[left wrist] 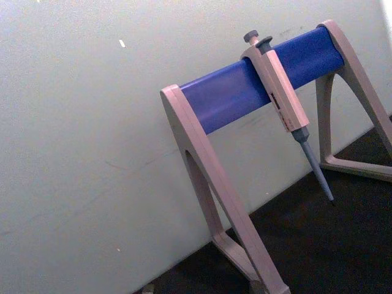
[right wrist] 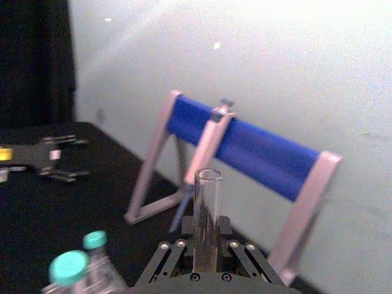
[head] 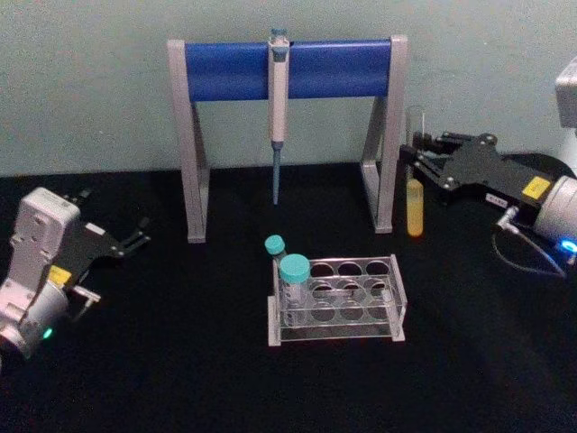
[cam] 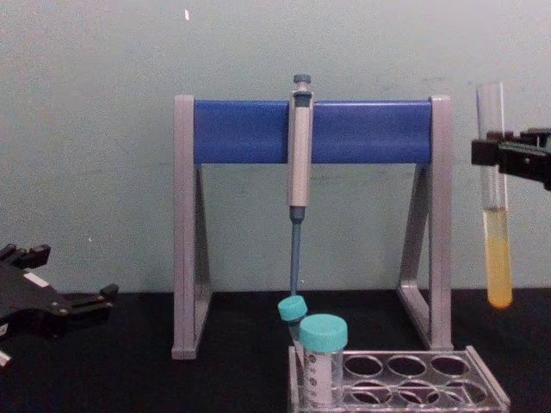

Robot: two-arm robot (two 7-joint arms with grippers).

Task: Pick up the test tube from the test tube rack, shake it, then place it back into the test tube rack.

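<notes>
My right pincer (head: 416, 162) gripped the test tube (head: 415, 212) upright, clear of the rack (head: 338, 298), avoiding spills; my left pincer (head: 126, 244) sat open, far left.

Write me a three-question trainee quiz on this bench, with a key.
1. Multiple choice: which tool grips the long clear glass test tube holding yellow liquid? A) left tool B) right tool C) neither
2. True or false: that test tube stands in the low clear plastic rack.
3. Fill in: the rack holds ___ teal-capped tubes.
Key: 1 B, held upright above the black table, right of the grey-and-blue pipette stand; the left tool rests open at the table's left. 2 False. 3 Two.
</notes>
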